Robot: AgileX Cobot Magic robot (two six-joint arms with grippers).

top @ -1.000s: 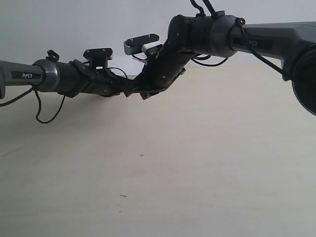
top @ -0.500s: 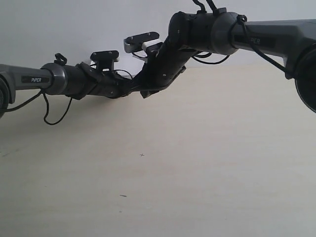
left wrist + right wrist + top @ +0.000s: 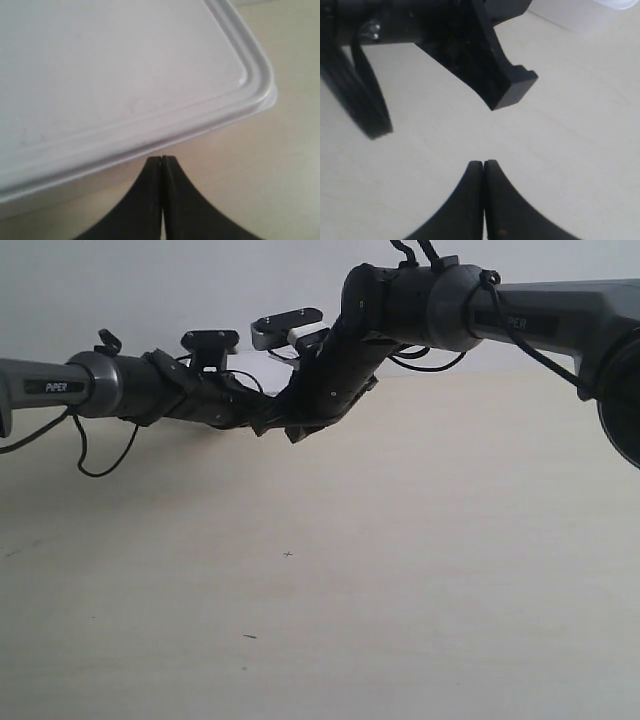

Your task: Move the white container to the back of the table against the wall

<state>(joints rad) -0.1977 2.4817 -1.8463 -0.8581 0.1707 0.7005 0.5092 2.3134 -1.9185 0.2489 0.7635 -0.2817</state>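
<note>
Two arms are crossing low over the desk (image 3: 420, 560) by the wall (image 3: 150, 280).
Exterior view: the arm at the exterior view's left (image 3: 60, 388) is showing "PIPER". Left wrist view: the left gripper (image 3: 162, 161), fingers pressed together, is sitting just beside the white container (image 3: 115, 70) on the desk, at its rimmed lid edge; long axis untellable. Right wrist view: the right gripper (image 3: 483, 165), likewise closed, is hovering over the desk.

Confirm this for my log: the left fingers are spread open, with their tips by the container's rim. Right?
Not quite. The left fingers are shut, pressed together with no gap, as the left wrist view shows. Their tips do sit by the rim of the container.
</note>
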